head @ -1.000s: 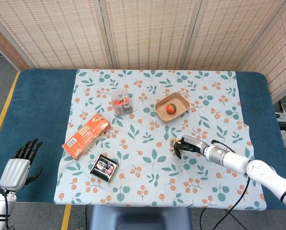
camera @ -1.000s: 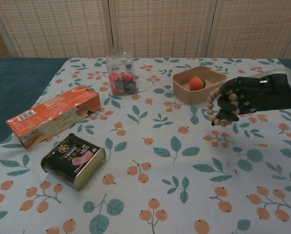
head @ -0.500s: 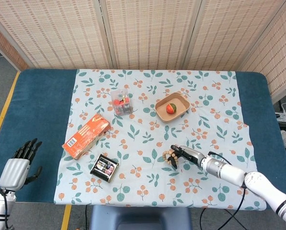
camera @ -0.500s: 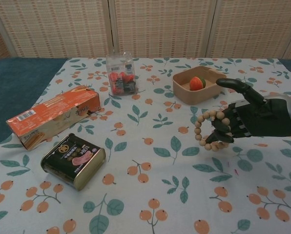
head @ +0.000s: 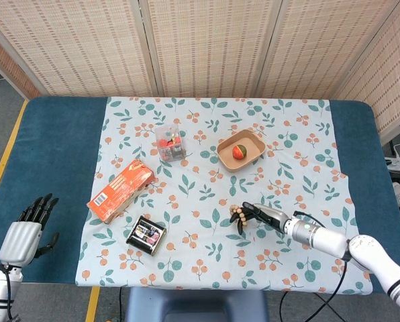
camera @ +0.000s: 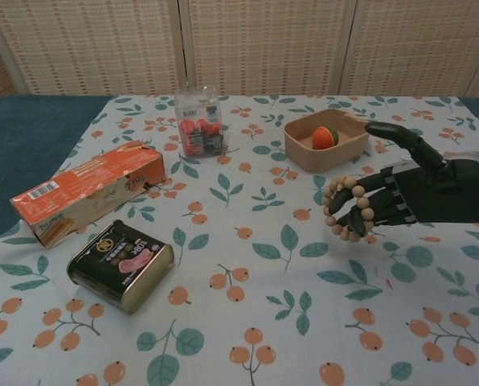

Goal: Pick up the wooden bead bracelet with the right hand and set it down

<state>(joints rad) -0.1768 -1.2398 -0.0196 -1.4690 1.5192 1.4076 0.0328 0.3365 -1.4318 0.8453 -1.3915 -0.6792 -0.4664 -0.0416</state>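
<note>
My black right hand [camera: 400, 197] has the light wooden bead bracelet [camera: 343, 209] looped over its curled fingers, thumb stretched out above, above the leaf-and-berry patterned tablecloth [camera: 247, 322] near the front, well short of the shallow tan tray [camera: 324, 154]. My grey-backed left hand [head: 27, 231] hangs idle with fingers apart, holding nothing, off the left edge. The risk I see: the loop is only hooked, so if I uncurl too high the beads could drop and roll, or snag on a fingertip and drag. Compared with half a second ago, the bracelet sits slightly higher and further right in the chest view, and my thumb has lifted further
</note>
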